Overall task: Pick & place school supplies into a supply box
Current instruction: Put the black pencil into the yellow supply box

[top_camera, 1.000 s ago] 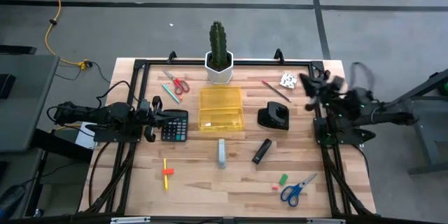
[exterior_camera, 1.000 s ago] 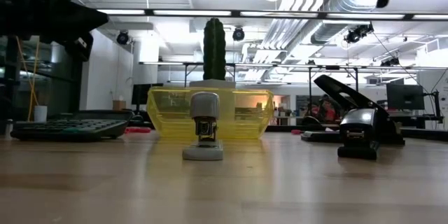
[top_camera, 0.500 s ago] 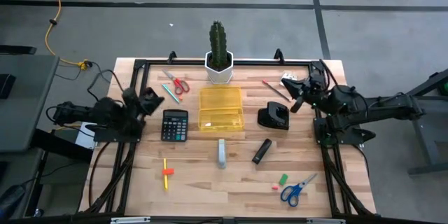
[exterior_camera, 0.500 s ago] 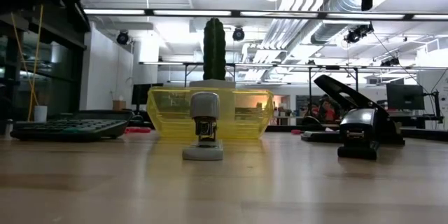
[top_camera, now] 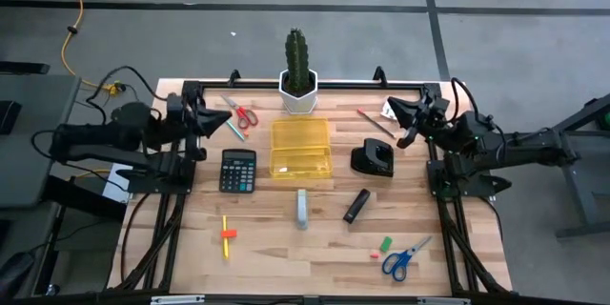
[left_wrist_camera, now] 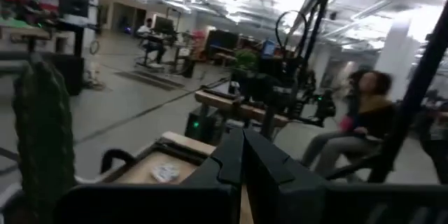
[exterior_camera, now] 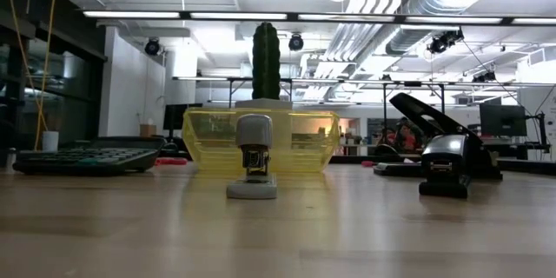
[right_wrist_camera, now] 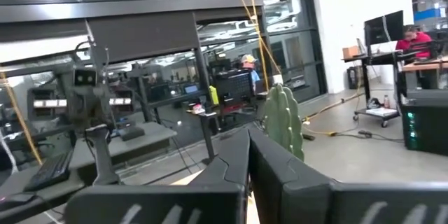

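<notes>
Hovering left gripper (top_camera: 202,120): fingers pressed together, empty, beside red-handled scissors (top_camera: 243,112).
Supply box (top_camera: 300,148): table centre, empty.
Right gripper (top_camera: 404,124): pinched closed, near thin pen (top_camera: 375,122).
Risk: closed jaws would shove flat items, not grasp.

A: Where could a gripper get through?

B: The front middle of the table (top_camera: 286,253) is bare wood, and so is the strip between the calculator (top_camera: 237,171) and the yellow box (top_camera: 301,148).

A: What blocks the way?

B: The cactus (top_camera: 296,54) stands tall right behind the box. The hole punch (top_camera: 373,160) sits to its right, with a stapler (top_camera: 301,208) and a black one (top_camera: 356,205) in front.
</notes>
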